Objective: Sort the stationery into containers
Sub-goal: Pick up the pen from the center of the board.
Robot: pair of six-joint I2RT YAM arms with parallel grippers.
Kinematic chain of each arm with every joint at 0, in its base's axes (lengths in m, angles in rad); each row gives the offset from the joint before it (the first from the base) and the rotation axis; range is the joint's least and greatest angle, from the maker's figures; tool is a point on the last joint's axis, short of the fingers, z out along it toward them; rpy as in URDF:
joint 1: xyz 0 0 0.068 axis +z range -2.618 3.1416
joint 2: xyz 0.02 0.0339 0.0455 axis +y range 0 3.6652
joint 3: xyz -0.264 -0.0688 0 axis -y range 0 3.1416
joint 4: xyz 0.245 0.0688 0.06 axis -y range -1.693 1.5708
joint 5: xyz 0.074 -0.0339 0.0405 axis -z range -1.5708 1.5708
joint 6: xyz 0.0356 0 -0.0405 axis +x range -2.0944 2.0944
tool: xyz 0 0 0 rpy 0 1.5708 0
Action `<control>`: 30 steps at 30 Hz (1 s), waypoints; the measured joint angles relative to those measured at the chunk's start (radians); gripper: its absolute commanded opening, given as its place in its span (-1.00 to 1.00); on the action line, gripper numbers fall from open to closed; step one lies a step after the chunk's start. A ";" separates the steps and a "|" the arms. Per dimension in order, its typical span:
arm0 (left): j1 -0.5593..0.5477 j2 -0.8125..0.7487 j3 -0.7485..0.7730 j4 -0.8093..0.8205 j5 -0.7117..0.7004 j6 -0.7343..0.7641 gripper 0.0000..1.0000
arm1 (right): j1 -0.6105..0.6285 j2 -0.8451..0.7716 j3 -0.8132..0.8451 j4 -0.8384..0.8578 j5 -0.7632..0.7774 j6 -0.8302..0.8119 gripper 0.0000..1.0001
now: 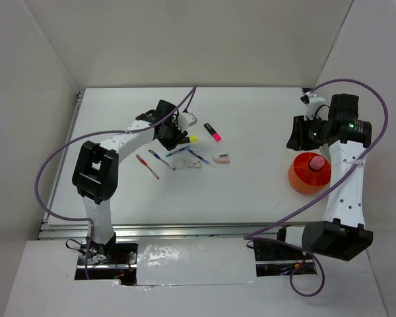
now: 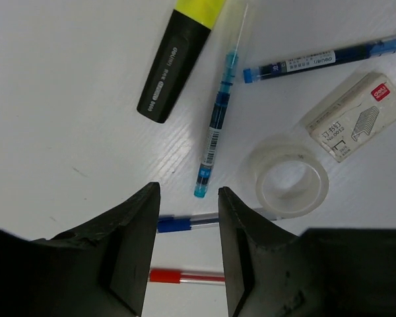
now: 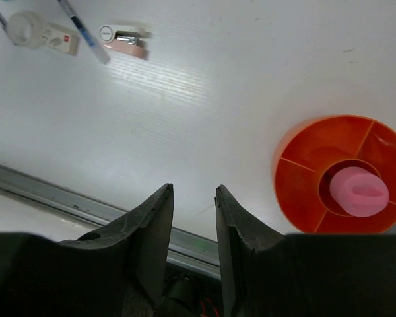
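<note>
1. Left end effector (image 2: pixel 188 191) hangs over the stationery cluster, left of the centre of the desk (image 1: pixel 264 119). Jaws are part-way apart with nothing clamped.
2. A blue pen (image 2: pixel 185 223) lies flat on the desk, crosswise under both fingers and visible through the gap. A red pen (image 2: pixel 185 276) lies parallel to it, closer to the wrist.
3. Past the fingertips are a yellow-capped highlighter (image 2: pixel 175 59), a thin blue refill (image 2: pixel 218 125), a second blue pen (image 2: pixel 323 59), a clear tape ring (image 2: pixel 290 178) and a staple box (image 2: pixel 356 115). The box is just beside the ring (touching or not, can't tell).
4. The pink-capped highlighter (image 1: pixel 212 132) sits toward the far edge, apart from the rest. A small pinkish item (image 1: pixel 221 158) lies at the cluster's right end.
5. Right end effector (image 3: pixel 193 191) has a narrow gap and holds nothing. It's above bare desk, near the orange cup (image 3: pixel 297 198).
6. The cup stands by the right edge and is partitioned. The pink tube (image 3: pixel 360 191) is upright in its centre compartment.
</note>
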 measured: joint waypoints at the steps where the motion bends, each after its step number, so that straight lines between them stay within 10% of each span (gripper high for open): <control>1: 0.000 0.015 0.000 -0.001 0.003 0.004 0.06 | 0.005 0.000 -0.001 -0.003 -0.006 0.003 -0.22; 30: -0.009 0.175 0.026 0.026 0.002 0.035 -0.37 | 0.134 0.022 -0.001 -0.006 -0.007 0.078 -0.20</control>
